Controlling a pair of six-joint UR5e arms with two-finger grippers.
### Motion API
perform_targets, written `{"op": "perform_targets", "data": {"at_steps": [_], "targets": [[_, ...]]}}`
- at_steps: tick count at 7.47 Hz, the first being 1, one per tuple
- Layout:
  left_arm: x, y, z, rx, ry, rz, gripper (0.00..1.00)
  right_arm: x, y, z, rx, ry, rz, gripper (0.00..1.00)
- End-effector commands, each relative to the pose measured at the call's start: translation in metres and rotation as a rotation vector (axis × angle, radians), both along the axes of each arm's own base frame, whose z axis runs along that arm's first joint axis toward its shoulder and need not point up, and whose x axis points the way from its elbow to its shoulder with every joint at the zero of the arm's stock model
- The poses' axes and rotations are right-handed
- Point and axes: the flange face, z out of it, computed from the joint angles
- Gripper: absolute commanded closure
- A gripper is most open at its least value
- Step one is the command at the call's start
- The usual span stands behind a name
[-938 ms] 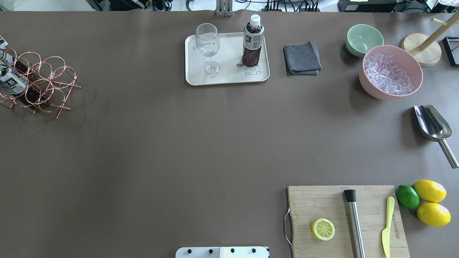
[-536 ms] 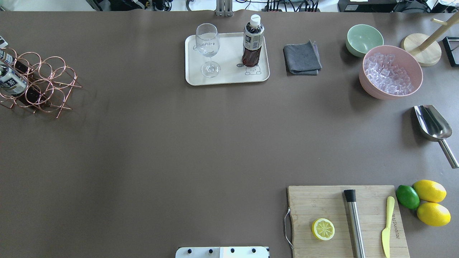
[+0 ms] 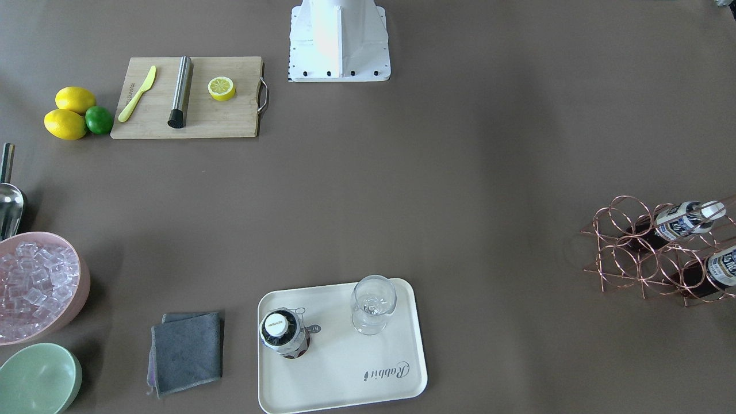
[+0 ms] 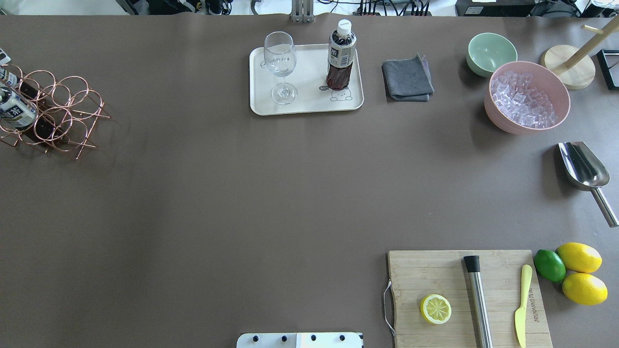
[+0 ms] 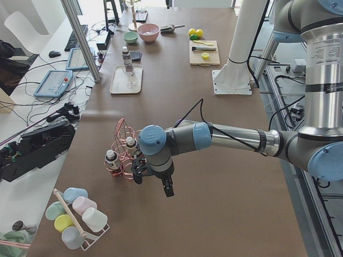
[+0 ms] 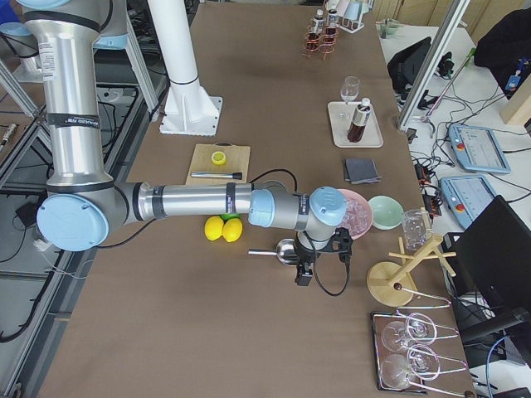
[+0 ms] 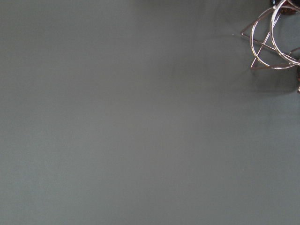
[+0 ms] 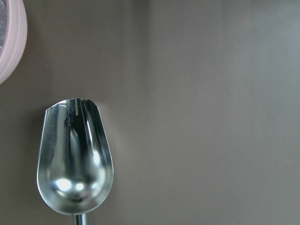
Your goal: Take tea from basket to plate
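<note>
Tea (image 4: 340, 58) stands upright on the plate (image 4: 312, 72), white cap on, at the end with the little bear drawing. A wine glass (image 4: 280, 67) shares the plate at the other end, apart from the bottle. The plate sits at the far edge of the bench (image 4: 242, 193) from the robot, about midway along it. The basket (image 4: 63, 108) is well away at the robot's left end, and two more bottles (image 3: 684, 221) of the same sort stand upright in its wire rings, caps pointing up.

From the side I can see the left hand (image 5: 153, 184) hanging over the bench just beside the basket, with nothing visibly in it. Its fingers are wide apart. Its wrist camera shows bare bench with a corner of the basket at the top right. The right hand (image 6: 323, 261) hovers at the other end, above the steel scoop (image 4: 582, 166) next to the pink bowl (image 4: 503, 126) of ice. It looks empty too, and it is wide open.

A grey cloth (image 4: 407, 78) lies just beside the plate, and a green bowl (image 4: 491, 53) sits beyond it
</note>
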Motion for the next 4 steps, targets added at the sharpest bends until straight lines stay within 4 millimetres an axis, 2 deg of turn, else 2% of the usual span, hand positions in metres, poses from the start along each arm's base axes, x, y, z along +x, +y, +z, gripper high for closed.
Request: {"op": "perform_targets", "data": {"at_steps": [1,4], "targets": [[0.0117,-0.0052,0.0005,-0.001,-0.005,-0.002,0.01,-0.0008,-0.0014,-0.0039,0.002,0.001,0.005,0.0],[0.0117,-0.0052,0.0005,-0.001,-0.005,-0.002,0.01,-0.0005,-0.0023,0.0001,-0.005,0.007,0.005,0.0]]}}
